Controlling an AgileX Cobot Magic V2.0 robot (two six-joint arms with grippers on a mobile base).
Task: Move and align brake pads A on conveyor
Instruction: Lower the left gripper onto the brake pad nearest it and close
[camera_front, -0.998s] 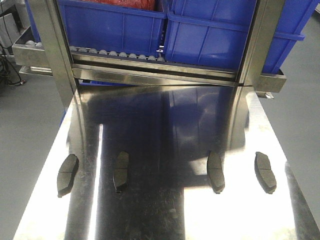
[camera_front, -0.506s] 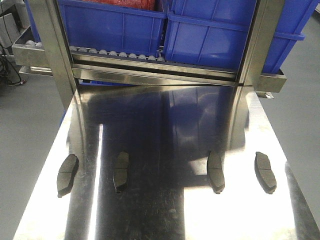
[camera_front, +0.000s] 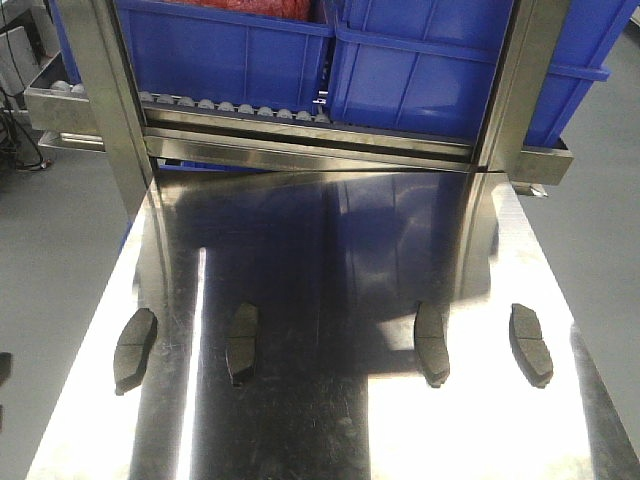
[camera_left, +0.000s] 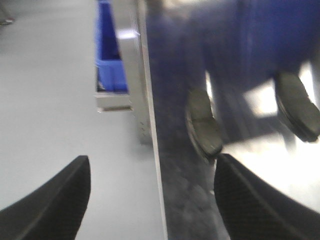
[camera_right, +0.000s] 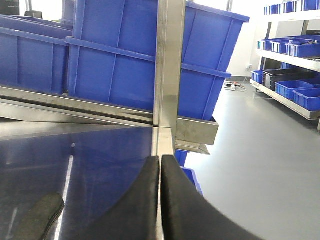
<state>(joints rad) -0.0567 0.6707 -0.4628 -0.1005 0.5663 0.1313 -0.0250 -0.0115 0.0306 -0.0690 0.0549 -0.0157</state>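
Four brake pads (camera_front: 241, 343) are laid flat in a row on a shiny steel tabletop (camera_front: 330, 440). They are spaced well apart, and each one is turned with its long side pointing toward the rack (camera_front: 300, 150) at the far end. The blue of the big blue bins (camera_front: 230, 60) on the rack is mirrored in the tabletop, and bright patches of light are seen on it too. A grey floor (camera_front: 60, 230) is seen all around the table.

The left gripper (camera_left: 152, 200) is held wide open, and nothing is held in it. One finger (camera_left: 50, 200) is seen over the floor and the other finger (camera_left: 260, 200) is seen over the tabletop, so the table edge (camera_left: 152, 150) runs between them. The nearest pad (camera_left: 204, 125) is found just ahead of the finger on the table side, and a second pad (camera_left: 299, 107) is found further out to that side. This view is blurred.

The right gripper (camera_right: 160, 200) is closed tight, with its fingers pressed together and nothing caught between them. One pad (camera_right: 37, 215) is seen low down and off to its left, not touched by it. A steel post (camera_right: 167, 65) is seen straight ahead of it. Off to its right, shelves (camera_right: 295, 55) filled with small bins are seen across the room.
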